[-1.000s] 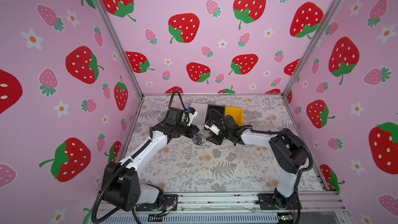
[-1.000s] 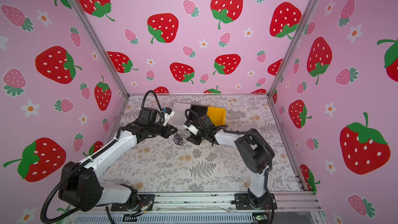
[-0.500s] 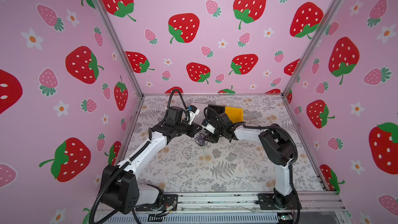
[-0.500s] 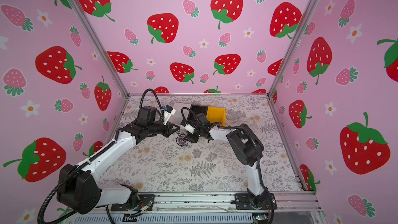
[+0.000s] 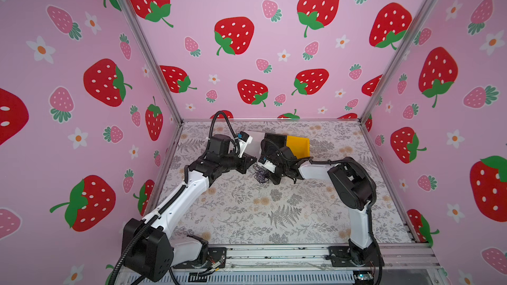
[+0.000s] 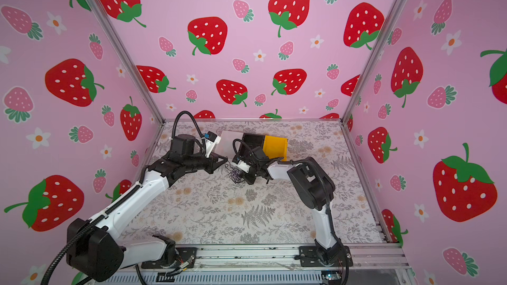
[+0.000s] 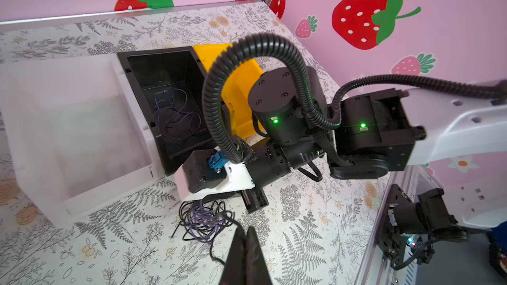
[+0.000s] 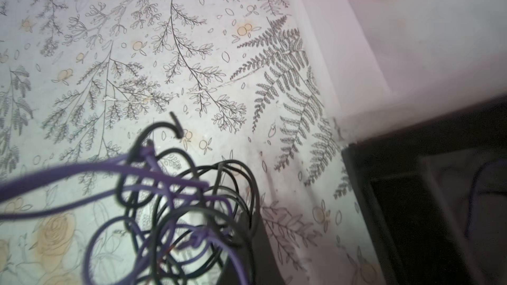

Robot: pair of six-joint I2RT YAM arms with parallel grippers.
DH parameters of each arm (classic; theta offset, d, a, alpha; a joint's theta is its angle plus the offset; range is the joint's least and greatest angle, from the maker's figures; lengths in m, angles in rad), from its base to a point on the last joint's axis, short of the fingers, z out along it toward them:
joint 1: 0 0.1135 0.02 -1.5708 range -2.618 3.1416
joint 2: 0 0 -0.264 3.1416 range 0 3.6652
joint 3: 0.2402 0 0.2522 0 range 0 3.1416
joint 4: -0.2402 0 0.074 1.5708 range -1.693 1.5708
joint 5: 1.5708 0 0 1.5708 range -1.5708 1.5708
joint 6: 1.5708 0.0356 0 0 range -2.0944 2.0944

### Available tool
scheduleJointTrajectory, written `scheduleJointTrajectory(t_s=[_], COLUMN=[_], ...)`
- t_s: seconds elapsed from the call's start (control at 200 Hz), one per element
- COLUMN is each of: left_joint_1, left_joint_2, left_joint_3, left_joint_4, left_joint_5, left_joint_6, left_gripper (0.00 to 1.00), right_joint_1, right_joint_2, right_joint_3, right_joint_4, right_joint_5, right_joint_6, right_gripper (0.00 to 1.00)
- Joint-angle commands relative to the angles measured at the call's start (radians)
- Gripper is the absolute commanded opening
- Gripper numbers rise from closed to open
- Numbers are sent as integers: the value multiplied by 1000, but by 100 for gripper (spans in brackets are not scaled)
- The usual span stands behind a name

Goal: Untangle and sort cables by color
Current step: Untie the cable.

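Pinching cables (image 7: 204,219), left end effector (image 7: 245,233) and right end effector (image 6: 244,179) are clamped; wrist views show colours.

Cable tangle (image 8: 175,209) beside black bin (image 8: 397,154): near strands blurred, several cut off at the frame edge. In both top views, individual strands too small to separate.

Black and purple cables (image 7: 204,222) tangled in wad on mat (image 7: 301,228); purple strands (image 7: 175,116) loose inside black bin (image 7: 164,58)

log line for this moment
left gripper shut on tangle strand | right gripper shut at tangle, hold unclear | purple cable in black bin
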Motion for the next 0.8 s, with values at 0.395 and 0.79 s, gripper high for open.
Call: scheduleJointTrajectory(t_s=[0.395, 0.79], left_joint_1=[118, 170], left_joint_2=[-52, -24], left_joint_3=[16, -1], left_joint_4=[-19, -57], left_joint_5=[-142, -190], left_joint_6=[-3, 14], left_gripper=[0, 0], right_joint_1=[-129, -175], right_joint_2=[-213, -300], right_joint_3=[-138, -223], right_joint_4=[-14, -70], right_joint_5=[28, 91], right_joint_6=[123, 128], right_gripper=[0, 0])
